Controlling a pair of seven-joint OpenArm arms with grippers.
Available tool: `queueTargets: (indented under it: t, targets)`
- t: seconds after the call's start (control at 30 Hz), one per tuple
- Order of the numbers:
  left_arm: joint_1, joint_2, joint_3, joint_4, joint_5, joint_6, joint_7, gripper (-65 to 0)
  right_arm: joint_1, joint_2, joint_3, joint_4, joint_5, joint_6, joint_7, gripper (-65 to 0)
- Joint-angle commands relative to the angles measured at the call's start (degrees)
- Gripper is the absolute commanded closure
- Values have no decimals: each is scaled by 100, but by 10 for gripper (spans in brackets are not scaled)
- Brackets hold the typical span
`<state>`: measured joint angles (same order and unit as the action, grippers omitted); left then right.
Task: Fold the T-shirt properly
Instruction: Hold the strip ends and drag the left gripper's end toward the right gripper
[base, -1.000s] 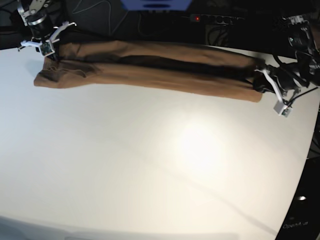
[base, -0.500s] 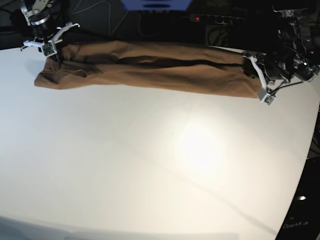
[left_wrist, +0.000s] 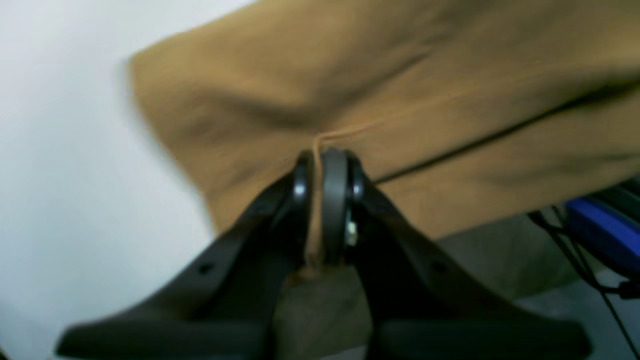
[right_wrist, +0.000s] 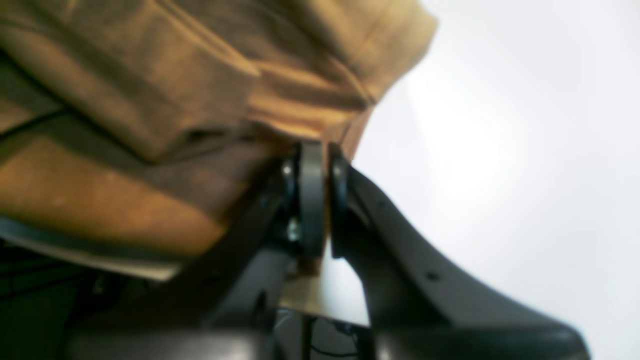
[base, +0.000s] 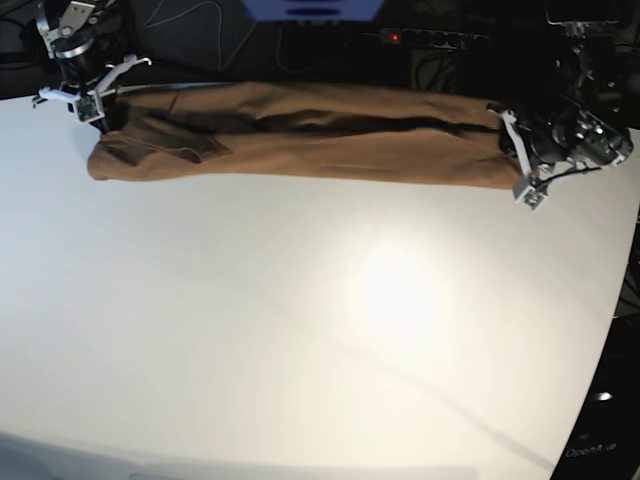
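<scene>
Base view | T-shirt (base: 300, 135) long tan band on table (base: 300, 330) | both jaws pinching its ends

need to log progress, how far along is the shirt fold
Done: the shirt is gathered into a long narrow band along the table's far edge. In hand: the left end effector and right end effector each pinch one end of it. Left: folding the band crosswise into a compact stack.
</scene>
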<state>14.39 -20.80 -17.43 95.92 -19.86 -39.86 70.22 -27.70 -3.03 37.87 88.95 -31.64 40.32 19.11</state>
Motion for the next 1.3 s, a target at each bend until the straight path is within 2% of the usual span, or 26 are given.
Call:
queueTargets:
  t: [0.0,0.03,0.2,0.37,0.43,0.57,0.97,1.27]
  targets:
    - [-37,-79,7,65,-41,-14,-46,-32,-21,52,33,68,56,-32,124,-25]
    - [-46,-79,51,65,-41,-14,-46,-32,-21,43,33,68,56,-32,124,-30]
    - [-63,-79,191,65,-49,-14,-46,-32,-21,52,42,68,56,-32,115,-152]
    - [-72,-79,191,65,-49,-14,-55,-32,243,61,437,77,56,-32,124,-160]
    - [-55,-79,191,74,-49,-14,-125,-28,392,61,631,77,56,-32,124,-147]
    - [-28,-70,191,74,-49,-14,-248,-26,586,70,851,129,56,-32,124,-4]
    - [-28,45,200,74,-41,-14,-239,-29,621,-238,789,780,65,-32,133,-6]
    - [68,1,200,144,-85,-14,-195,-32,621,-238,701,798,65,-32,133,-6]
